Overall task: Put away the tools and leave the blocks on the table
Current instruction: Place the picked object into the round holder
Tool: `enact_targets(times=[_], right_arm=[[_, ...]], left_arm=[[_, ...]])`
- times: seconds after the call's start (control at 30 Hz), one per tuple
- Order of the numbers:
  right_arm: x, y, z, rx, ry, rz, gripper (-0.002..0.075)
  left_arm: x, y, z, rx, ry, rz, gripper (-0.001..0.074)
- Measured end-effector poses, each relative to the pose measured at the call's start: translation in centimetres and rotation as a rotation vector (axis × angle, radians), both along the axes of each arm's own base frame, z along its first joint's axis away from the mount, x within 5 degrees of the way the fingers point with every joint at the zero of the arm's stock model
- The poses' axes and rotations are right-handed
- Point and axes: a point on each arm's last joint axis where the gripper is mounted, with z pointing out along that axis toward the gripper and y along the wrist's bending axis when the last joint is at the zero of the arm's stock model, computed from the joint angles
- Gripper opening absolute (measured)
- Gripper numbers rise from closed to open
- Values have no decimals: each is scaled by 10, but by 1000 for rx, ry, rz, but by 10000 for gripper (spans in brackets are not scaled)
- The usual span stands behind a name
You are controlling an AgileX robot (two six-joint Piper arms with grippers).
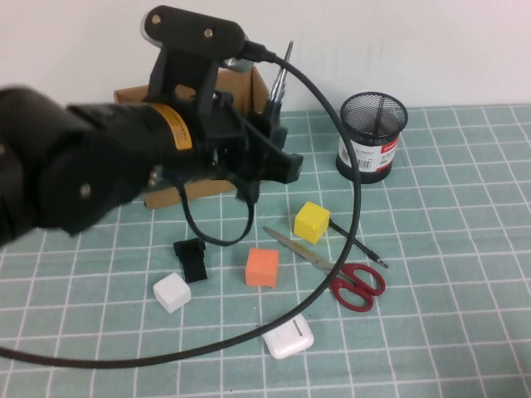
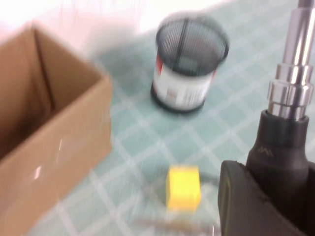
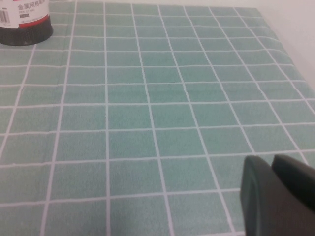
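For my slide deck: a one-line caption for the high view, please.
Left pincer lifts the screwdriver upright near the cardboard box; scissors remain on the table.

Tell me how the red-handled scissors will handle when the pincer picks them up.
The scissors lie flat and nearly closed on the table, so they probably won't roll. Steel blades look stiff; the smooth metal may slip. Gripped by one handle, the blades could swing open. The left pincer holds the screwdriver; the right pincer sits shut over bare mat.

teal grid table (image 1: 465, 332) — three blocks (image 1: 262, 267), scissors (image 1: 332, 265), mesh cup (image 1: 372, 137), cardboard box (image 1: 187, 192).
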Motion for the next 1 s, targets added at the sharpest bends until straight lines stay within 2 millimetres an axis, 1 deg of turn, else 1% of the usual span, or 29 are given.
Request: enact_targets(times=[0.13, 0.23, 0.37, 0.5, 0.63, 0.7, 0.9, 1.0], right_arm=[[0, 0, 0, 0, 0, 0, -7], [0, 0, 0, 0, 0, 0, -7], [0, 0, 0, 0, 0, 0, -7], [0, 0, 0, 0, 0, 0, -7], [0, 0, 0, 0, 0, 0, -7], [0, 0, 0, 0, 0, 0, -7], [0, 0, 0, 0, 0, 0, -7], [0, 0, 0, 0, 0, 0, -7]], left_arm=[[4, -4, -3, -101, -126, -14, 178], [10, -11, -6, -132, -233, -43, 178], [21, -25, -21, -132, -316, -90, 178], [34, -41, -42, -178, -372, -132, 178], [44, -58, -63, -288, -449, -185, 178], [51, -67, -68, -333, -485, -202, 178], [86, -98, -84, -365, -507, -200, 178], [105, -114, -86, -384, -530, -193, 178]])
